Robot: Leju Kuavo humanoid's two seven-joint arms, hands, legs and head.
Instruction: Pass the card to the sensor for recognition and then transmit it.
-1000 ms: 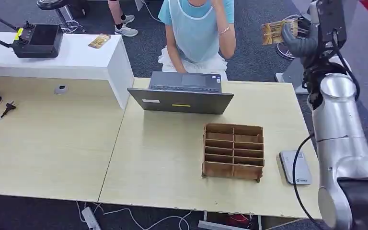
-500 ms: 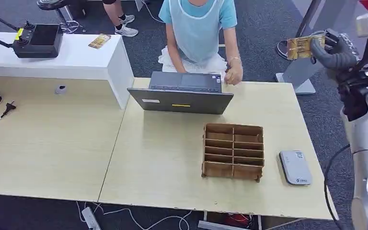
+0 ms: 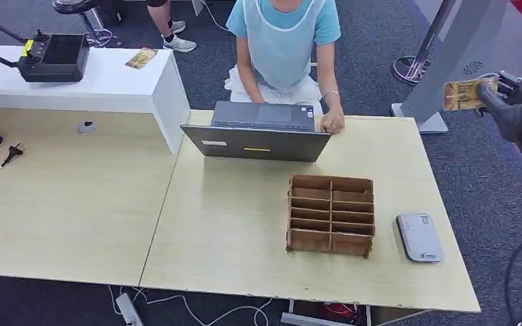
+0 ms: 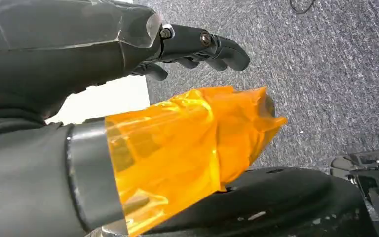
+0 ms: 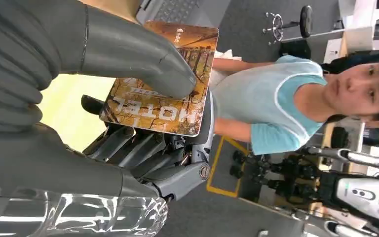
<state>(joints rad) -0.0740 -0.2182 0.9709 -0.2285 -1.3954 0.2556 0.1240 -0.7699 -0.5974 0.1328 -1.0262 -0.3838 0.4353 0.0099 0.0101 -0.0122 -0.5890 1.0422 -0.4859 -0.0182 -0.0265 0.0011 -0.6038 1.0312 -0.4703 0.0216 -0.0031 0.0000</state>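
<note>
My right hand (image 3: 518, 109) hangs in the air at the far right, beyond the table's right edge, and holds a brown-and-gold hotel card (image 3: 463, 94). In the right wrist view the thumb (image 5: 128, 49) presses the card (image 5: 163, 84) against the darker fingers beneath it. The grey card sensor (image 3: 419, 237) lies flat on the table's front right corner, well below and to the left of the card. My left hand (image 4: 128, 44) hangs over grey carpet; its fingers (image 4: 202, 47) are loosely extended and hold nothing.
A wooden slotted organiser (image 3: 330, 214) stands just left of the sensor. A person (image 3: 284, 41) sits behind an open laptop (image 3: 258, 132), one hand at its corner. A second card (image 3: 141, 58) and a black controller (image 3: 54, 58) lie on the white counter. A grey gate post (image 3: 448, 54) rises at the back right.
My right hand has swung to the right and lower with the card, out past the table's edge. The person's raised hand has come down beside the laptop.
</note>
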